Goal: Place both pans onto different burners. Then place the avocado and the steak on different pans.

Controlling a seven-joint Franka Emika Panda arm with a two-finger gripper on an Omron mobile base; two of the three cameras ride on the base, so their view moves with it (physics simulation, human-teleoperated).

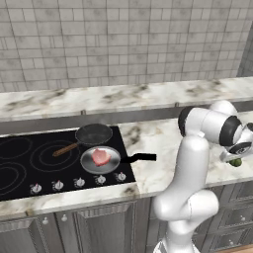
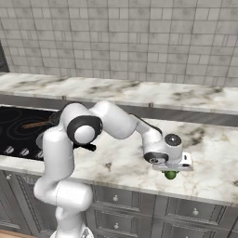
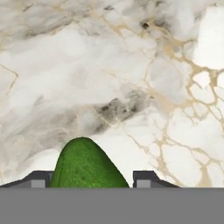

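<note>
avocado between claw fingertips, over marble counter

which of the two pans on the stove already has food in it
The silver pan with the black handle, nearer the knobs, holds the steak. The dark pan with the wooden handle behind it is empty.

A marbled white counter veined in grey and gold runs across the room, and its surface shows a dark grey smudge near the centre and gold cracks spreading toward 3 o'clock. Behind it, at 12 o'clock, stands a wall of pale grey tiles above a raised marble ledge. Below the counter edge, toward 6 o'clock, sit grey cabinet fronts and drawers with small round knobs.
</note>
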